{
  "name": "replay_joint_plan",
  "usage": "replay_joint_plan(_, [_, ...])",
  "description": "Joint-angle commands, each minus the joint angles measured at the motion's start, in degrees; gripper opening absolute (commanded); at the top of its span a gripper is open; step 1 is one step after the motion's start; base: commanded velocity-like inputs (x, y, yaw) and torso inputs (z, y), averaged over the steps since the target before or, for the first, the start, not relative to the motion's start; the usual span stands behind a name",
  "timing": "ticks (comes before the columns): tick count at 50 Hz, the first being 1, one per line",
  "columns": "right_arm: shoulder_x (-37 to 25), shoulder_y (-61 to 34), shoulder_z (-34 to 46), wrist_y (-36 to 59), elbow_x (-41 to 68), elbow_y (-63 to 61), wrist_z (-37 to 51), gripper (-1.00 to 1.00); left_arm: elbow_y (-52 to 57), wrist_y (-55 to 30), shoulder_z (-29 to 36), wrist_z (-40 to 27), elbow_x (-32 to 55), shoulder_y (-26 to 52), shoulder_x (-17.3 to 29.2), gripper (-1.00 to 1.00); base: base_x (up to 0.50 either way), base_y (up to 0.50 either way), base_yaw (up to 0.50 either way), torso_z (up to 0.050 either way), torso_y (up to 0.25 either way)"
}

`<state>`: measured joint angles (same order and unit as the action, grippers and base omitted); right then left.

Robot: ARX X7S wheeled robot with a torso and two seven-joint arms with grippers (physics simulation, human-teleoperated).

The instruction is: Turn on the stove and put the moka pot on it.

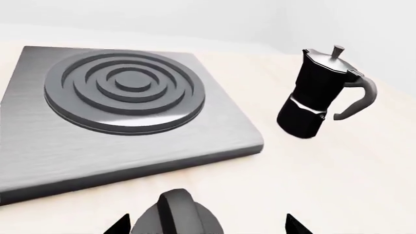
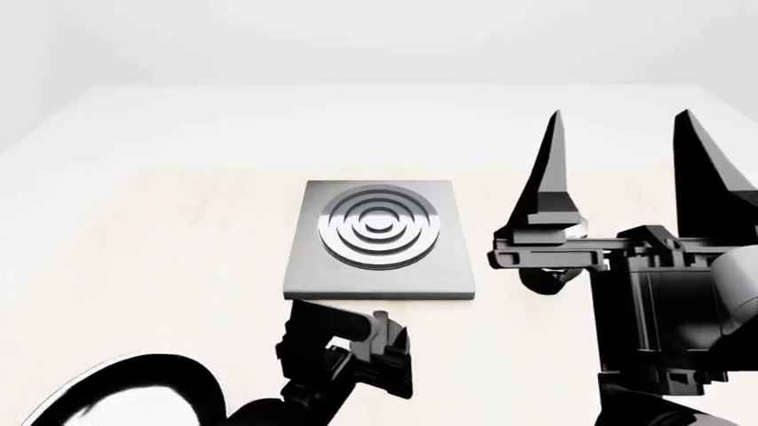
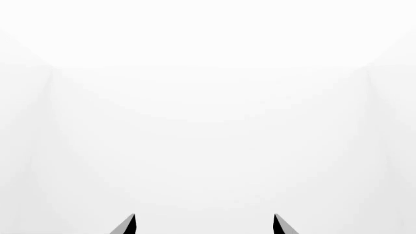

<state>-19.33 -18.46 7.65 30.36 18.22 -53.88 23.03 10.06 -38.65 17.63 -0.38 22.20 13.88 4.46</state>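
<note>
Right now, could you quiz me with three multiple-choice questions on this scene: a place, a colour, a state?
1. Where is the moka pot? A on the burner rings; B on the table beside the stove; C in an end effector.
2. The stove's colour? A red; B dark grey; C white.
3. The right end effector is: A open, empty; B shut on the pot; C shut on a knob.
Answers: B, it stands apart from the plate; B, grey metal shows; A, its fingers spread around nothing.
</note>
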Motion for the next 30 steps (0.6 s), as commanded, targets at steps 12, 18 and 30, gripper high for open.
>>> replay_joint_plan(12, [-0.9,0.6,0.7,-1.4,0.3,0.4,0.9,1.00,-4.0,3.0,2.4,-0.1,1.7,1.0,0.0,1.00,0.00,0.00,0.00,0.000,0.000])
replay_joint_plan(18, [-1.1,-0.3,0.5,-0.5,1.2,0.3,1.2,1.00,-5.9,4.5,2.7,0.1,2.0,1.1,0.0,1.00,0.00,0.00,0.00,0.000,0.000])
replay_joint_plan(30, [-1.6,0.6,1.3,-1.5,0.7,0.2,1.7,1.00,-8.9,5.8,3.2,-0.5,2.7,1.4,0.2,1.00,0.00,0.00,0.00,0.000,0.000])
